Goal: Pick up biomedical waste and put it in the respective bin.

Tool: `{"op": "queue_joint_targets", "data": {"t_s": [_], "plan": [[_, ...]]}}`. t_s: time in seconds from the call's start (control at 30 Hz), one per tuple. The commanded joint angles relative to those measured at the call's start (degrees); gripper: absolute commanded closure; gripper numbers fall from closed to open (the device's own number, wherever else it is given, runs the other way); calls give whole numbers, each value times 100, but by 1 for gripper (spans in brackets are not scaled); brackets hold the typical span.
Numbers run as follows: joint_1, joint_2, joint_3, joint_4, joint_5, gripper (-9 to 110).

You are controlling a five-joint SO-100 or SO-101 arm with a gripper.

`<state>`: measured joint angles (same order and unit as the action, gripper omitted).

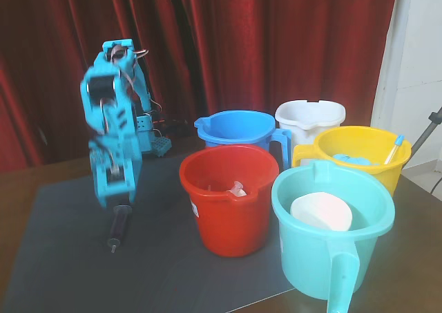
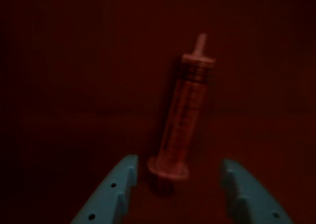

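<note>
The syringe (image 1: 117,227) lies on the dark mat, left of the red bucket (image 1: 231,213). In the wrist view the syringe (image 2: 185,110) has a clear barrel and its tip points away from me. My blue gripper (image 1: 119,202) points down right above its plunger end. The gripper (image 2: 178,160) is open, with one finger (image 2: 121,184) on each side of the syringe's flange and not touching it. The red bucket has a small white label on its side and a pale scrap inside.
A blue bucket (image 1: 238,130), a white bucket (image 1: 311,114) and a yellow bucket (image 1: 359,162) holding a blue-tipped stick (image 1: 394,148) stand behind the red one. A teal bucket (image 1: 324,261) with a white cup-like piece (image 1: 321,213) stands at the front right. A red curtain hangs behind.
</note>
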<state>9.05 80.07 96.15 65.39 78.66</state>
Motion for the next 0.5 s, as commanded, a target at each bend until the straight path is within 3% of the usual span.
{"op": "queue_joint_targets", "data": {"t_s": [0.0, 0.47], "plan": [[272, -211, -483, -53, -44, 82], [545, -589, -976, -35, -475, 81]]}}
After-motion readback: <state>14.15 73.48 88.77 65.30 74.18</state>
